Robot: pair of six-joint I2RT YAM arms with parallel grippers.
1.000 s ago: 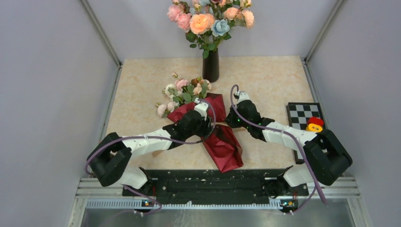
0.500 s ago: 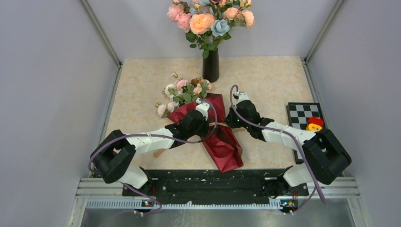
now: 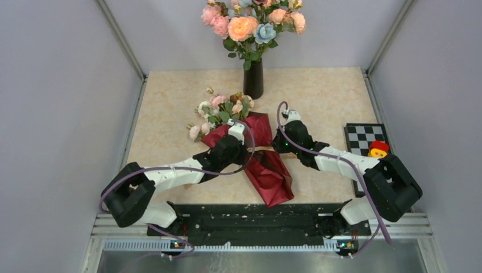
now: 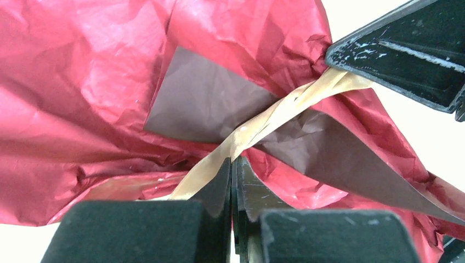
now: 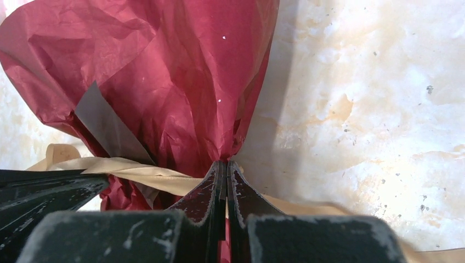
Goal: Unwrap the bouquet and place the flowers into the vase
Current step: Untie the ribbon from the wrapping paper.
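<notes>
- Bouquet [image 3: 271,177] lies on its side near the middle of the table [image 3: 329,96], between the two arms. Its narrow end points toward the arm bases and its wide end toward the back wall.
- Crinkled maroon paper is closed around the stems, so the unwrapping is not done.
- Small cream and pink flowers [image 3: 220,109] poke out of the wide end and rest on the table. They are near the vase [image 3: 253,78] but apart from it.
- A tan ribbon [image 4: 268,121] crosses the waist of the paper as one twisted strand. I cannot tell whether a knot is left under it.
- The left gripper [image 4: 232,164] has its fingers pressed together and pinches the ribbon at the very tips, right against the paper.
- The right gripper [image 5: 226,167] is also pressed together. It pinches the other stretch of the same ribbon on the far side of the waist, and the strand looks taut between the two grips.
- By my reading the task is at its first step, the loosening of the tie, and nothing after that is started.
- Left to do: pull the ribbon free, open the paper, lift out the stems and set them in the vase.
- The vase stands upright at the back of the table. Larger peach, pink and blue blooms [image 3: 250,25] fill its narrow neck, and none of the small roses are in it.
- That crowded neck will probably make putting in the thin stems fiddly.
- A checkerboard card [image 3: 364,136] lies at the right edge of the table, well apart from the work.
</notes>
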